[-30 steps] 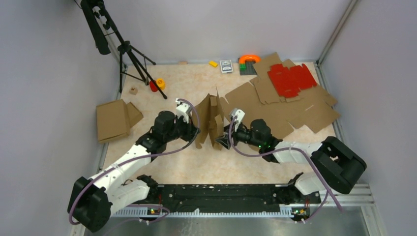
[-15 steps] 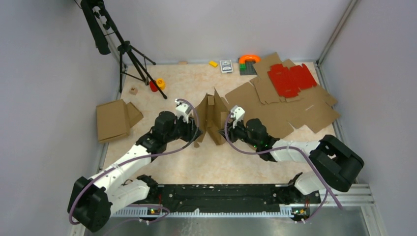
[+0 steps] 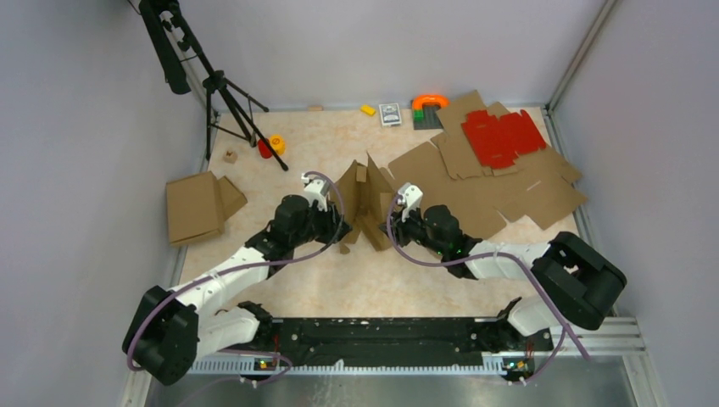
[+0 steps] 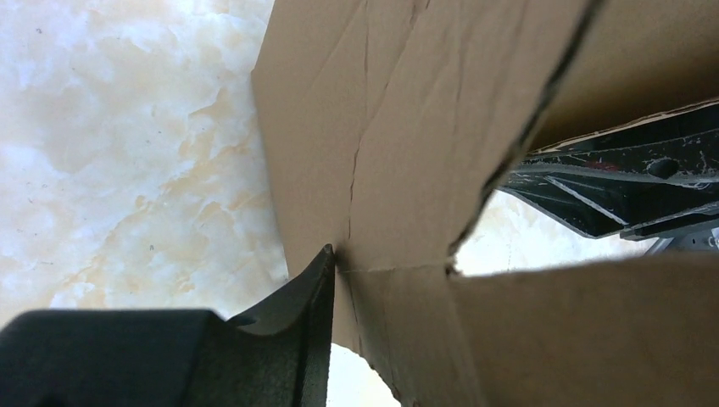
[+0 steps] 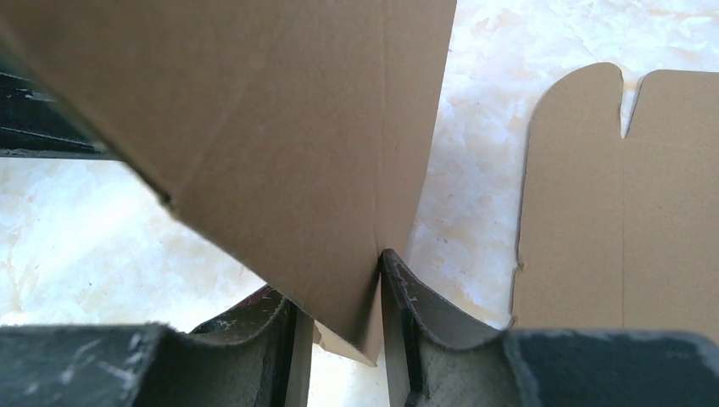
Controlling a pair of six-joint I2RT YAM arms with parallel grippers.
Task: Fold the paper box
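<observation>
While the paper box stands between both grippers, right gripper clamps its right panel; left gripper touches its left side, jaw state indeterminate

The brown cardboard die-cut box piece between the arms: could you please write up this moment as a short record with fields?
Item: brown cardboard die-cut box piece, partly folded, standing upright on the marbled table
Right gripper: shut on one panel's edge, a finger on each side
Left gripper: one finger touches a crease; the other is hidden, grip unclear
Nearby: flat brown cardboard sheets and a red die-cut sheet, back right
Task status: not yet a closed box
</observation>
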